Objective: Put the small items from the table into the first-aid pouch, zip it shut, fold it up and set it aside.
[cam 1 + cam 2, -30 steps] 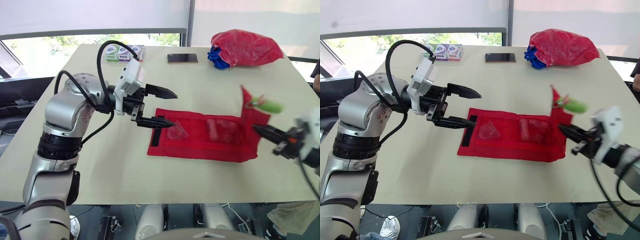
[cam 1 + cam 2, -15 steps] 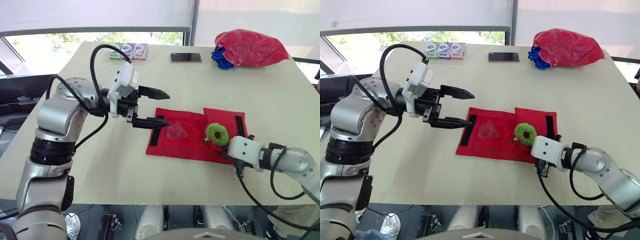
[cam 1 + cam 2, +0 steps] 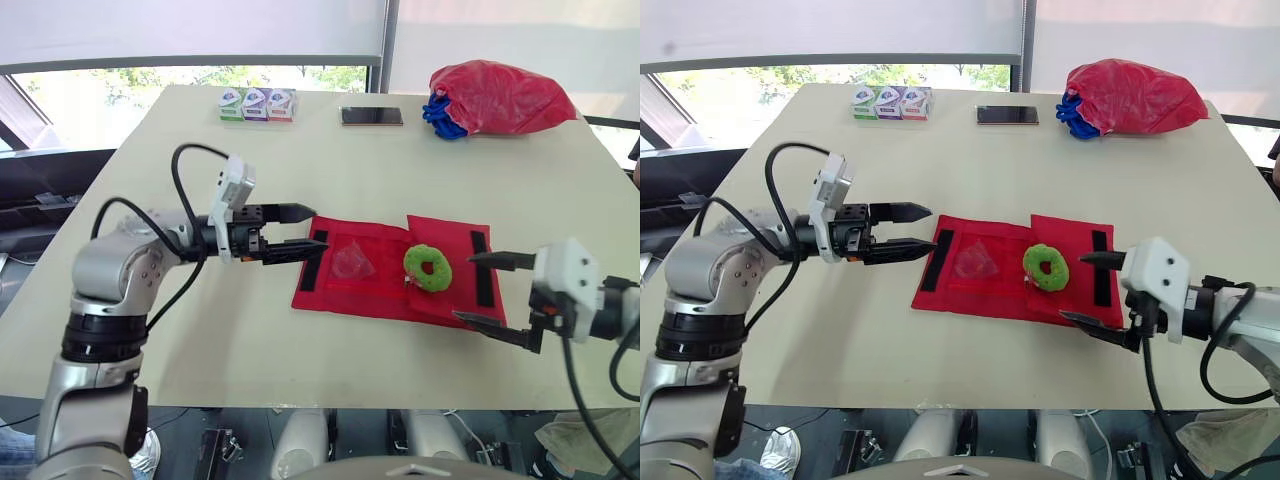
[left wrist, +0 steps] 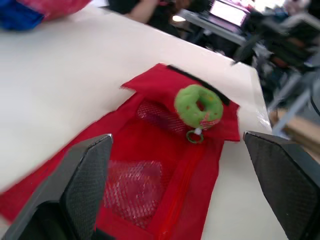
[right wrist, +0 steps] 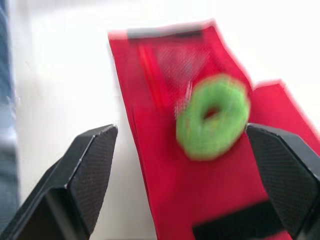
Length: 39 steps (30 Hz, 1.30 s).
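The red mesh first-aid pouch (image 3: 365, 285) lies flat in the middle of the table, its right end folded over with a black strip (image 3: 480, 270) facing up. A green ring charm (image 3: 428, 268) rests on the fold. A clear packet (image 3: 352, 262) sits inside a mesh pocket. My left gripper (image 3: 315, 230) hovers open at the pouch's left edge, fingers pointing right. My right gripper (image 3: 463, 287) stands open just off the pouch's right end, nothing between its fingers. The right wrist view shows the green ring (image 5: 212, 122) on the pouch (image 5: 165, 100) between the open fingers.
At the far edge of the table lie a red plastic bag (image 3: 500, 97) over something blue (image 3: 435, 112), a dark phone (image 3: 371, 116) and three small boxes (image 3: 257, 104). Bare tabletop surrounds the pouch in front and to the left.
My right gripper laid the pouch's raised right end and green ring over onto the pouch, opened, and drew back to the right. The left gripper dropped lower and turned level.
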Available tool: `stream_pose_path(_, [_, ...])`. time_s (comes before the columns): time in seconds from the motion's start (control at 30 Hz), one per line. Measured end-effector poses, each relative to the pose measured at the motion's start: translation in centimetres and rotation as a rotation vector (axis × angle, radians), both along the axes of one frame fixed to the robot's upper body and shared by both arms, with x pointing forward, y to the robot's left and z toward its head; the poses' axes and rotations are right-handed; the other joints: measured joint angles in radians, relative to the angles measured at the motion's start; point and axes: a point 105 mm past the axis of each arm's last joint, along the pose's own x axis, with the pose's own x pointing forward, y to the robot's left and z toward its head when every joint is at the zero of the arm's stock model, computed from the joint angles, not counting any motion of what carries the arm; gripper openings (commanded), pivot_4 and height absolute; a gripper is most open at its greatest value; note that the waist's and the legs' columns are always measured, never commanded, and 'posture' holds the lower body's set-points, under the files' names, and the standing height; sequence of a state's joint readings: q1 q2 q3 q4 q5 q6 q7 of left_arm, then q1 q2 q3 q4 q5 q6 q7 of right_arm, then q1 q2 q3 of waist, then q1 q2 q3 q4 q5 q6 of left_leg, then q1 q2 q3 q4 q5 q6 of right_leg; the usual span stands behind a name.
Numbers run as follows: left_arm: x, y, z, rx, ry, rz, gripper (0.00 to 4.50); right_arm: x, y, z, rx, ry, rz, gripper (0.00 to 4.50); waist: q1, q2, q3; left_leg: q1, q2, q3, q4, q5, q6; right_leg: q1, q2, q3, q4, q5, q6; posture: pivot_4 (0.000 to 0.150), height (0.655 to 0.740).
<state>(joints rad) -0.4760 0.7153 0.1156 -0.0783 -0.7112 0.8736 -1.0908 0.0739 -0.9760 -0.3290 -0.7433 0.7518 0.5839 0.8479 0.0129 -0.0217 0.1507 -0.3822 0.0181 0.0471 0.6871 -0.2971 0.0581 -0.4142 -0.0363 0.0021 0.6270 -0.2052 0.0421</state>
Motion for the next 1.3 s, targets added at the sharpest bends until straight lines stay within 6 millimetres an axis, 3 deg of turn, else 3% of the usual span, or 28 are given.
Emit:
stream_pose_path(0.17, [0.7, 2.8, -3.8, -0.101, 0.229, 0.244, 4.50, 0.1, 0.8, 2.9, 0.119, -0.057, 0.043, 4.41, -0.001, -0.001, 0.000, 0.000, 0.000, -0.001, 0.000, 0.000, 0.000, 0.000, -0.001, -0.001, 0.000, 0.001, -0.003, 0.150, 0.7400])
stream_pose_path(0.43, [-0.5, 3.7, -7.4, -0.067, 0.462, 0.335, 4.50, -0.2, 1.2, 3.4, 0.140, -0.044, 0.081, 4.41, 0.003, -0.001, 0.000, -0.001, -0.003, -0.002, 0.000, 0.000, 0.000, 0.000, -0.010, -0.004, 0.000, 0.000, -0.005, 0.150, 0.7400])
stream_pose_path(0.97, [-1.4, -0.5, -7.8, -0.264, 0.789, 0.193, 4.50, 0.1, 0.9, 2.9, 0.098, -0.071, 0.046, 4.41, 0.002, -0.001, 0.000, 0.000, -0.005, -0.003, 0.000, 0.000, 0.000, 0.002, -0.013, -0.007, 0.000, 0.000, -0.005, 0.150, 0.7400])
stream_pose_path(1.0, [-1.4, -0.6, -7.8, -0.268, 0.795, 0.188, 4.08, 0.1, 0.9, 2.9, 0.098, -0.071, 0.045, 4.50, 0.001, -0.001, 0.000, 0.000, -0.005, -0.004, 0.000, 0.000, -0.001, 0.002, -0.013, -0.006, 0.000, 0.000, -0.005, 0.150, 0.7400])
stream_pose_path(1.07, [-1.4, -0.8, -7.7, -0.291, 0.812, 0.180, 3.70, 0.1, 0.9, 2.8, 0.099, -0.068, 0.043, 4.50, 0.001, -0.001, 0.000, 0.000, -0.005, -0.004, 0.000, 0.000, -0.001, 0.002, -0.013, -0.007, 0.000, 0.000, -0.005, 0.150, 0.7400])
stream_pose_path(1.17, [-1.5, -0.6, -7.6, -0.314, 0.822, 0.188, 2.14, 0.1, 0.9, 2.7, 0.102, -0.065, 0.041, 4.50, 0.001, -0.001, 0.000, 0.000, -0.005, -0.005, 0.000, 0.001, -0.002, 0.002, -0.013, -0.007, 0.000, 0.000, -0.006, 0.150, 0.7400])
stream_pose_path(1.3, [-1.4, -0.3, -7.4, -0.326, 0.816, 0.195, 0.58, 0.1, 1.0, 2.6, 0.107, -0.061, 0.045, 4.50, 0.001, -0.001, 0.000, 0.000, -0.005, -0.006, 0.000, 0.001, -0.002, 0.002, -0.014, -0.006, 0.000, 0.000, -0.006, 0.150, 0.7400])
